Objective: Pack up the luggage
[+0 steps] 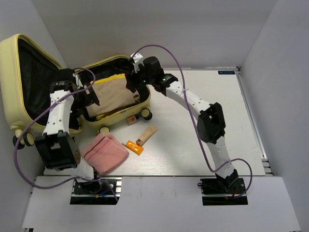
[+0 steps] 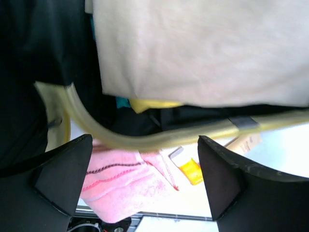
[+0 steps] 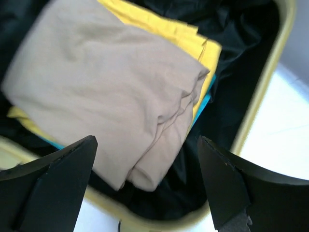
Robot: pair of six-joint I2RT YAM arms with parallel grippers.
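The luggage (image 1: 12, 104) is a pale yellow suitcase lying open at the far left, lid up on the left, black lining showing. Its base holds a folded beige cloth (image 1: 113, 94) on top of yellow cloth (image 1: 112, 77). My left gripper (image 1: 91, 95) is open and empty at the base's left side, just above the rim (image 2: 145, 140), with the beige cloth (image 2: 203, 48) beyond it. My right gripper (image 1: 132, 83) is open and empty above the right end of the beige cloth (image 3: 106, 87). Yellow cloth (image 3: 164, 29) and a blue edge show beneath it.
On the white table in front of the suitcase lie a folded pink towel (image 1: 104, 152), an orange packet (image 1: 134, 146), a tan tube (image 1: 147, 134) and a small brown item (image 1: 130, 120). The towel (image 2: 120, 179) and packet (image 2: 191, 171) show in the left wrist view. White walls enclose the table.
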